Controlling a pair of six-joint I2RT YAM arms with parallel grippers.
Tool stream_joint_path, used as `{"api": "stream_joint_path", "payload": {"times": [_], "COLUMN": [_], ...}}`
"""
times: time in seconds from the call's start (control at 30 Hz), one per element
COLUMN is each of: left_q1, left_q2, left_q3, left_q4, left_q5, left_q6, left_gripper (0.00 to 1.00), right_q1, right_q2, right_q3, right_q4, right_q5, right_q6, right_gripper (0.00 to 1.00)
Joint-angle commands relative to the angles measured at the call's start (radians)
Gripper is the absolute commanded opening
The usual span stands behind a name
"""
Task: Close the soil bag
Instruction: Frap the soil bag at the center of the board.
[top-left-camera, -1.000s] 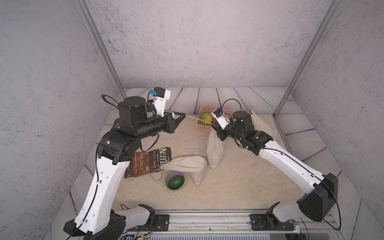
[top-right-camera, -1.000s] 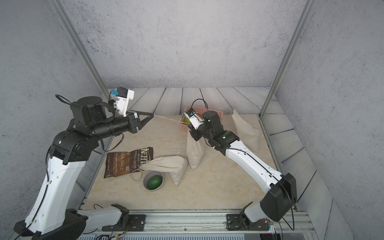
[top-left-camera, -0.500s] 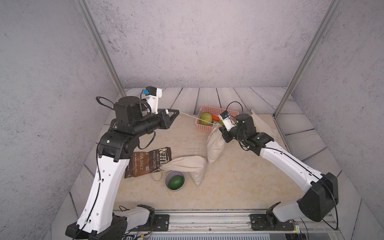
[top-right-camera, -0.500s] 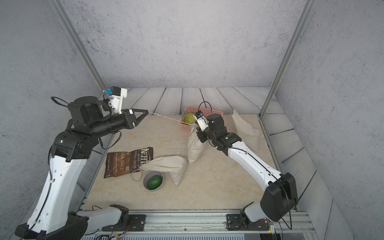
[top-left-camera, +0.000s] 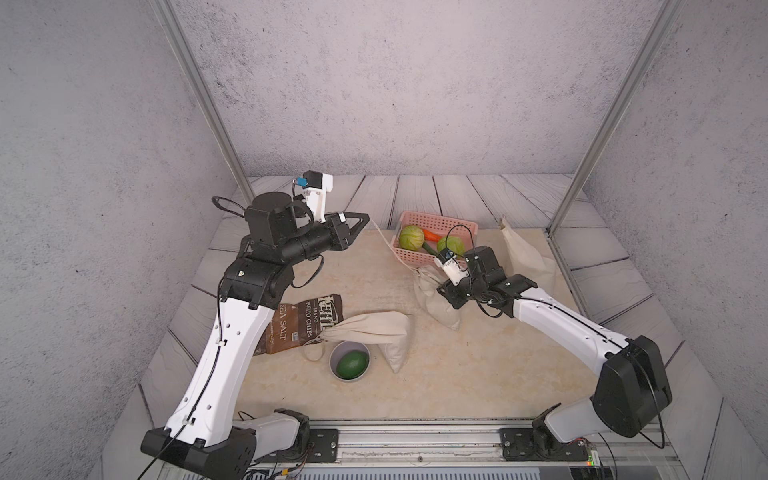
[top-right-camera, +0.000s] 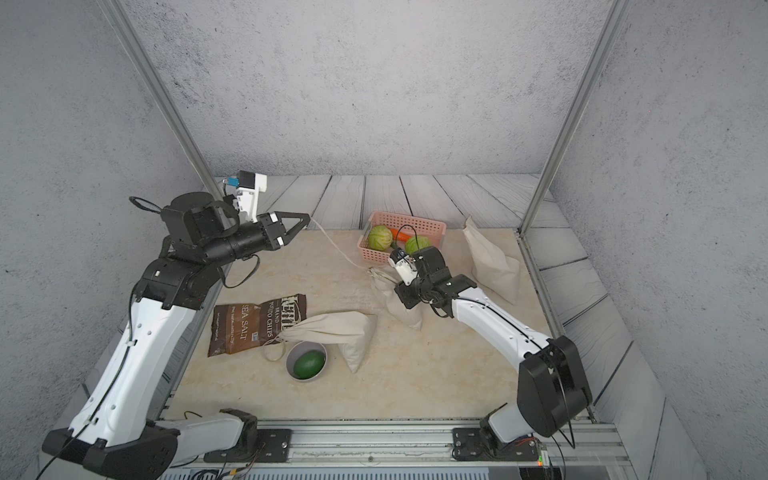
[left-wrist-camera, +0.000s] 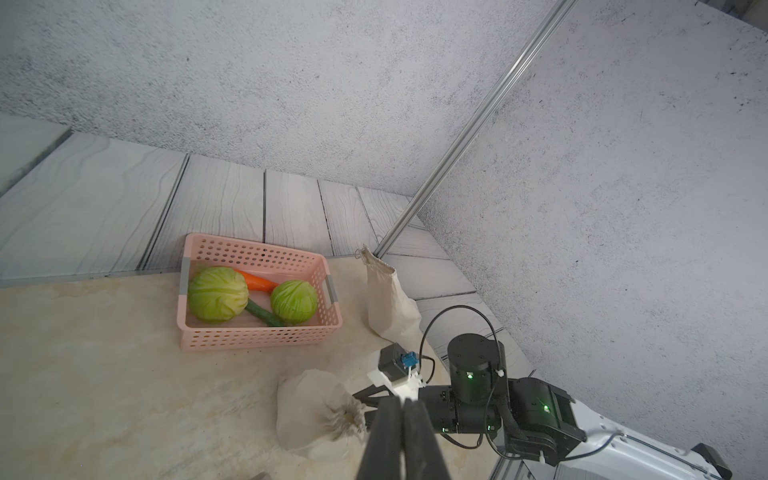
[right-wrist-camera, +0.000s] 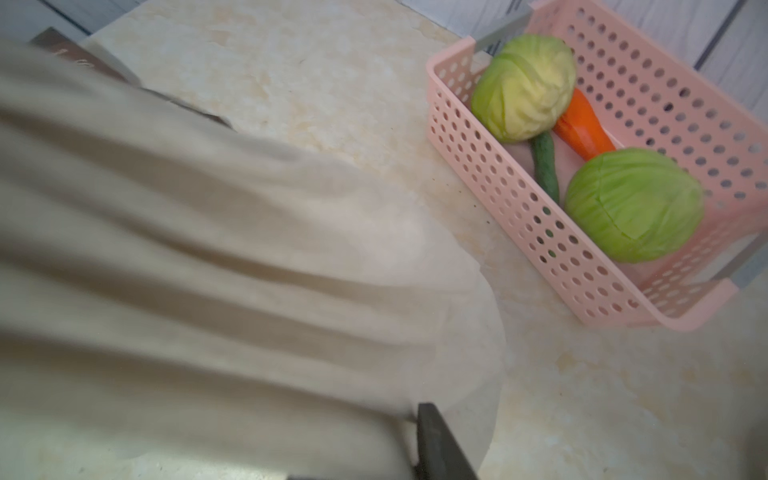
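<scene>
- Over the last second the right tool (top-left-camera: 445, 295) has dropped from the top of the soil bag (top-left-camera: 434, 305) to its flank. The bag has gone from upright to leaning, and the left tool (top-left-camera: 365, 217) has pulled a little farther away.
- The left tool is raised above the bench (top-left-camera: 353, 274) at the left rear. Its fingers (left-wrist-camera: 390, 432) are pressed together on the end of the drawstring (top-left-camera: 384, 240).
- A brown chips bag (top-left-camera: 305, 328) lies flat near the left arm. A tied cloth sack (top-left-camera: 370, 328) lies on its side, overlapping one edge of it.
- Just in front of that sack stands a grey bowl (top-left-camera: 333, 368) with an avocado (top-left-camera: 352, 363) in it.
- The drawstring runs in a slack line from the left tool down to the soil bag's neck (left-wrist-camera: 347, 417), which is gathered tight in the left wrist view.
- The soil bag rests mid-bench, just in front of the pink basket (top-left-camera: 415, 258), which holds two cabbages, a carrot and a cucumber.
- The right tool sits against the bag's cloth. Its jaws are apart, but I cannot tell whether they are gripping.
- Another sack (top-left-camera: 523, 257) stands at the far right.
</scene>
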Motion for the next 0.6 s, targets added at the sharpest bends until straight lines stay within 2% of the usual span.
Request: {"api": "stream_joint_path", "payload": {"times": [0.0, 0.13, 0.27, 0.43, 0.57], "left_q1": [-0.005, -0.005, -0.005, -0.005, -0.005], "left_q2": [-0.006, -0.009, -0.015, -0.019, -0.019], "left_q3": [0.020, 0.031, 0.042, 0.051, 0.054], "left_q4": [0.068, 0.059, 0.050, 0.043, 0.043], "left_q5": [0.015, 0.015, 0.014, 0.015, 0.023], "left_q6": [-0.002, 0.002, 0.007, 0.012, 0.014], "left_gripper": [0.00, 0.00, 0.00, 0.00, 0.00], "right_q1": [0.034, 0.076, 0.110, 0.130, 0.135], "right_q2": [-0.059, -0.072, -0.023, 0.055, 0.115], "right_q3": [0.078, 0.131, 0.235, 0.350, 0.440], "right_q4": [-0.012, 0.045, 0.022, -0.033, -0.089], "right_q5": [-0.126, -0.189, -0.238, -0.227, -0.235], "right_q6": [-0.034, -0.051, -0.049, -0.056, -0.070], "right_gripper": [0.43, 0.53, 0.59, 0.60, 0.54]}}
